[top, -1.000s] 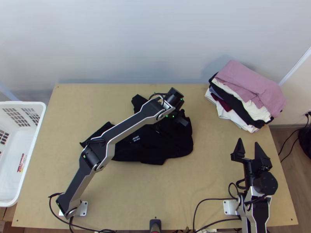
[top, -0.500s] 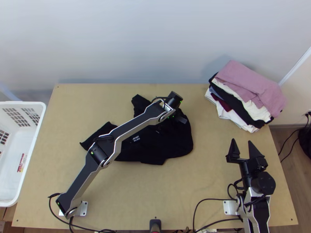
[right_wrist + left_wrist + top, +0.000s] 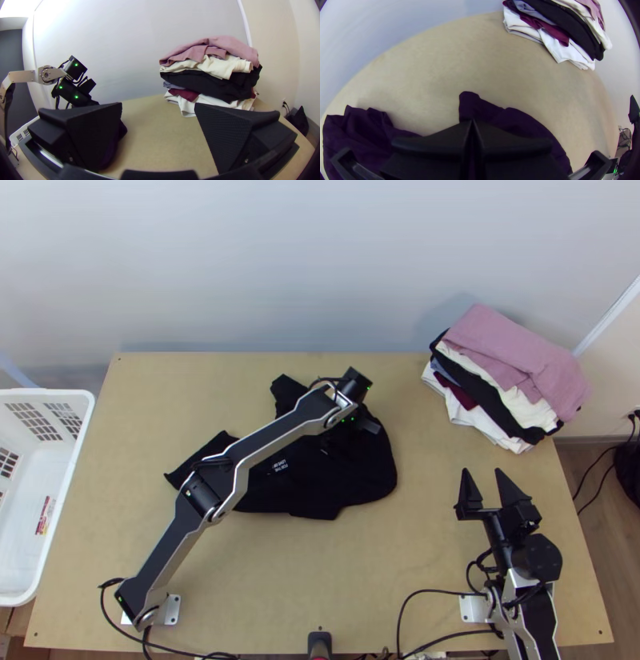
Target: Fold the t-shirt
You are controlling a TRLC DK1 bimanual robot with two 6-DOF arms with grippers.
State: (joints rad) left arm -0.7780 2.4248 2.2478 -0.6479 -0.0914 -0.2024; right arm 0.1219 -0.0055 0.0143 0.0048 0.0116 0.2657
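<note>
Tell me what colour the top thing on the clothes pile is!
The top cloth is dusty pink; the top view shows it best.

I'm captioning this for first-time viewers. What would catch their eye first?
Probably the stack of clothes, pink on top, at the far right of the table. Next comes the left arm, slanting over the rumpled black t-shirt. The open right gripper stands apart at the near right.

T-shirt point(image 3: 352, 480): black, white lettering point(image 3: 279, 466) | topmost garment point(image 3: 512, 344): pink | basket point(image 3: 48, 394): white
</note>
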